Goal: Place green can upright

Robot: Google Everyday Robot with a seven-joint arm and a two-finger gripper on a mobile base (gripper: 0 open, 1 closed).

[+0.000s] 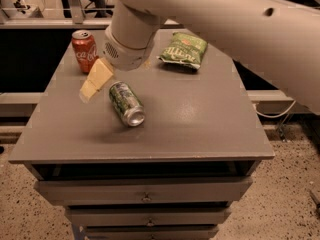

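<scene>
1. A big, pale beige robot arm (pixel 225 29) crosses the top of the view from the upper right. Its thick, round wrist hangs over the far-left part of the table.
2. A grey, flat-topped table (pixel 200 119) fills the middle of the view. Beneath its front edge are grey drawers (pixel 145 191) with small knobs.
3. A flat green chip bag (pixel 184 50) lies on the far side of the table, right of the wrist and well apart from both cans.
4. The aluminium green can (pixel 126 103), with a green-and-white patterned label, lies on its side left of the table's centre. Its long axis runs diagonally. The silver end points to the near right, toward the front edge. The other end points to the far left, toward the wrist. It is not upright.
5. A red cola can (pixel 84 51) stands upright at the far-left corner, apart from the green can.
6. The pale yellow, wedge-shaped gripper (pixel 96 81) slants down and to the left from the wrist. It sits between the red cola can and the green can, just beside the green can's far end. It holds nothing. It is spread wide open. I cannot tell whether it touches the green can.
</scene>
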